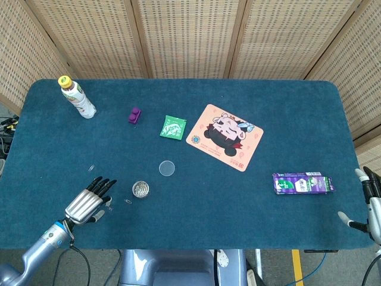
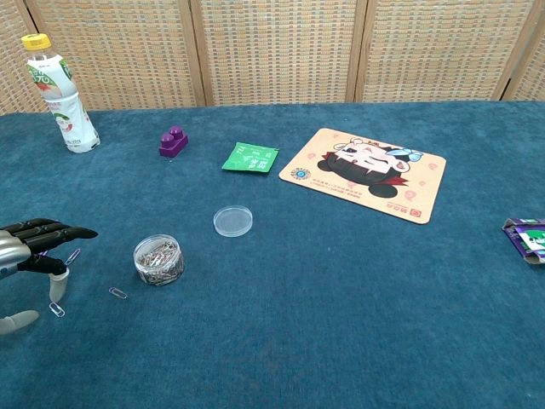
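Paper clips [image 2: 56, 308] are lying loose on the tabletop [image 2: 341, 324] just under the left hand [image 1: 88, 201], whose fingers [image 2: 61, 231] are down at table level, spread and empty; a clumsy move risks knocking the clip jar [image 2: 158, 259] nearby. The right hand [image 1: 369, 202] is idling, empty, at the edge.

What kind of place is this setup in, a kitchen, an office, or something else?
Probably a robot test or lab workspace, not a kitchen. A table covered in blue felt stands before woven screen panels, and small unrelated things are laid out on it: a jar of paper clips, a cartoon mouse pad and a drink bottle.
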{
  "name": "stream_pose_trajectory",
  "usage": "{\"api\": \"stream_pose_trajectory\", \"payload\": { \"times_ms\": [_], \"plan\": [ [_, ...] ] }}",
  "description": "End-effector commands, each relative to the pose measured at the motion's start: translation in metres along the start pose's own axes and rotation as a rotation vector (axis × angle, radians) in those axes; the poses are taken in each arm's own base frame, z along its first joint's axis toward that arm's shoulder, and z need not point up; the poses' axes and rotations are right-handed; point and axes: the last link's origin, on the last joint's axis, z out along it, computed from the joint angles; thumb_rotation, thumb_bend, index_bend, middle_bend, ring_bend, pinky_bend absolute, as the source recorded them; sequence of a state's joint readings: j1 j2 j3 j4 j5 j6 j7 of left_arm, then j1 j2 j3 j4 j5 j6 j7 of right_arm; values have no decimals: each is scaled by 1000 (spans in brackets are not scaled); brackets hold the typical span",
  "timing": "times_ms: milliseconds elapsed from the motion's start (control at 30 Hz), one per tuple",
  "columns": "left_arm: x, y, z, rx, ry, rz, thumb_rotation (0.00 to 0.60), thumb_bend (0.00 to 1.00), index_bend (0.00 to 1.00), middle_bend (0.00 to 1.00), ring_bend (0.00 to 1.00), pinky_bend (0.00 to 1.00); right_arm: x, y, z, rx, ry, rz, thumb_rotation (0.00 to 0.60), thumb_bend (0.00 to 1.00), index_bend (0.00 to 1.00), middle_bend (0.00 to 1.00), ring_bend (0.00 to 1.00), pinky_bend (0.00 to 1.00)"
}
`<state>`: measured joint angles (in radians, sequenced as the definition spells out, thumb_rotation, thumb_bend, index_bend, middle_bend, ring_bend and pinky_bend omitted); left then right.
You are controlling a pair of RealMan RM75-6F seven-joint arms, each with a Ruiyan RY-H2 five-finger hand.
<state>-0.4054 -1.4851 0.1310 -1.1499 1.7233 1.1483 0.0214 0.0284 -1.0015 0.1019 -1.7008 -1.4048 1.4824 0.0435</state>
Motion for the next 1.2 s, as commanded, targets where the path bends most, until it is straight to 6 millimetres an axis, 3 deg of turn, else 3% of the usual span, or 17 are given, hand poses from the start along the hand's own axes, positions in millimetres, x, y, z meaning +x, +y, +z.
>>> {"api": "stream_pose_trajectory", "payload": {
  "times_ms": [33,500,833,1200],
  "plan": [
    [-4,0,2,4,7,-4,600,378,474,0,0,0,0,0,0,1,0,-1,600,0,26,0,0,0],
    [-11,2,10,1,23,-1,600,370,479,0,0,0,0,0,0,3,-3,0,600,0,25,0,0,0],
    [-16,3,11,2,31,6,600,367,677,0,0,0,0,0,0,2,-5,6,600,0,25,0,0,0],
    [-16,3,11,2,38,6,600,377,691,0,0,0,1,1,0,3,-4,9,600,0,25,0,0,0]
  ]
}}
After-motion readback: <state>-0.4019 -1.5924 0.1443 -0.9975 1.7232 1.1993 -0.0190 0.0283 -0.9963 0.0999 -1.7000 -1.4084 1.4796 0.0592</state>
